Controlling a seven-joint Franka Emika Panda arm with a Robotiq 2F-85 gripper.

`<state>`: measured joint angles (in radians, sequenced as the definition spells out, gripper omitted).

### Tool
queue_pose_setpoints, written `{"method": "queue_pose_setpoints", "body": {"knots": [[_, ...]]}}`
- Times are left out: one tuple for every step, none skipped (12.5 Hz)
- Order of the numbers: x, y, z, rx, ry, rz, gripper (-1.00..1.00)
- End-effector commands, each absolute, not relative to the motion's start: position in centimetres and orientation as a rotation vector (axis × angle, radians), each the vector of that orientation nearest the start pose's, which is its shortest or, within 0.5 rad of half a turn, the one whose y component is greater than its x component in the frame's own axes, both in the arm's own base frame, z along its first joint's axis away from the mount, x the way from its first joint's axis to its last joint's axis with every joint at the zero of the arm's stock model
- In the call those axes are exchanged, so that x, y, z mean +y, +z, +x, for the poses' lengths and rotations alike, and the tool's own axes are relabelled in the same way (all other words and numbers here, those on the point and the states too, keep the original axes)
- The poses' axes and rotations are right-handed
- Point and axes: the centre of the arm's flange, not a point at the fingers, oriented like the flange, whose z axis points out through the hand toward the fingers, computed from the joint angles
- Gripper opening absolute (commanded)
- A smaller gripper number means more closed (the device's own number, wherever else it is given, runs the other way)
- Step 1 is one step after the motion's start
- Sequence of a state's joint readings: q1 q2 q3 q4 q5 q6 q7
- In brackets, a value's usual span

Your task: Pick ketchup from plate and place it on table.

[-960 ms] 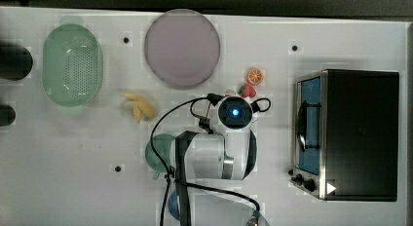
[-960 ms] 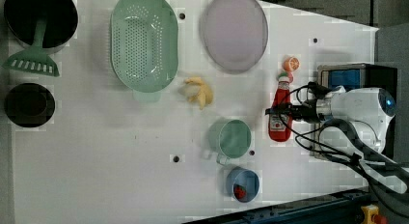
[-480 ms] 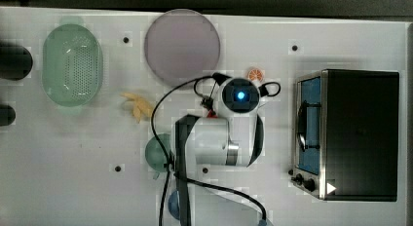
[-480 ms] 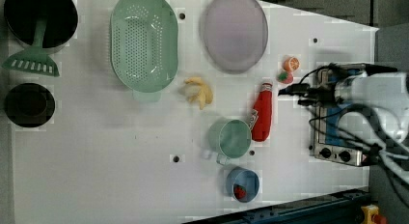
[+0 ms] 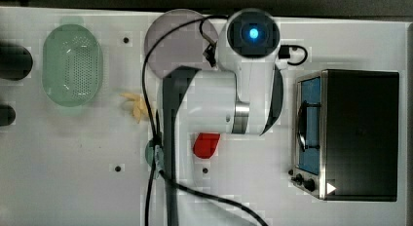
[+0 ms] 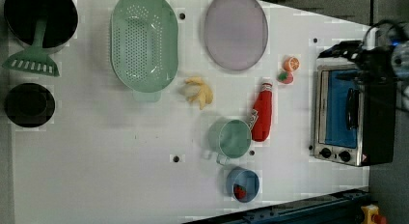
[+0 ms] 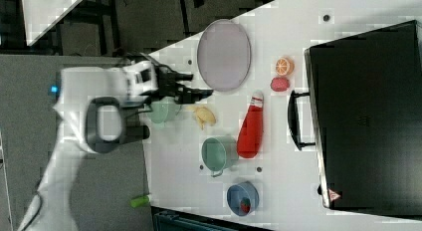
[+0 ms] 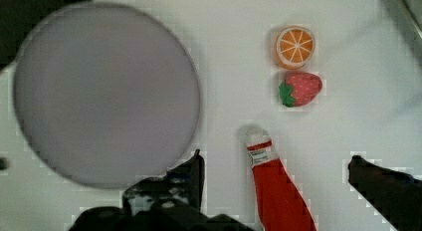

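Wrist view gives you the clearest look at the end effector (image 8: 273,183): its two dark fingers (image 8: 186,178) stand wide apart near the lower edge of the frame, holding nothing, with the ketchup (image 8: 276,183) lying between them but touching neither. You see the bottle's white cap and label band; its red body runs out of the frame at the bottom, so its base is cut off. The ketchup rests on the white counter (image 8: 348,52), just beside the plate (image 8: 104,91) and clear of its rim. The plate's upper left edge is inside the frame. Up and to the right of the cap, a strawberry (image 8: 300,89) sits just under an orange slice (image 8: 294,46).

In the top view, the arm's white housing covers most of the centre; you get only a red patch of the ketchup (image 5: 206,145) below it, and part of the plate (image 5: 165,36) is hidden behind it.

In the left view the ketchup (image 6: 262,115) lies on its side in the middle right of the frame, beside a green cup (image 6: 230,138), with the plate (image 6: 235,30) above it bare. An oven (image 6: 354,113) stands at the right edge, and the arm above it is blurred and partly cut off. The right view shows the ketchup (image 7: 250,127) lying between the cup (image 7: 218,154) and the oven's handle.
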<state>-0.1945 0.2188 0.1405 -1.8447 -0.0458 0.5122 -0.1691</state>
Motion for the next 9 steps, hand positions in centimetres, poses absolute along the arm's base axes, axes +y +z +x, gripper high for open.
{"method": "queue_pose_setpoints", "body": {"knots": [[-1.2,50.7,62.0,1.15,-0.105,-2.909,1.0],[-1.2,52.7,62.0,1.154,-0.092,-2.912,1.0],[-1.3,54.3,61.8,1.16,-0.065,-2.918,1.0],[-1.3,55.8,61.6,1.163,-0.055,-2.921,1.0],[-1.5,56.9,61.3,1.171,-0.03,-2.929,1.0],[-1.6,57.9,61.0,1.177,-0.008,-2.933,1.0],[-1.7,58.6,60.7,1.181,0.02,-2.939,1.0],[-1.7,59.1,60.4,1.184,0.038,-2.943,1.0],[-1.7,59.3,60.2,1.189,0.061,-2.947,1.0]]}}
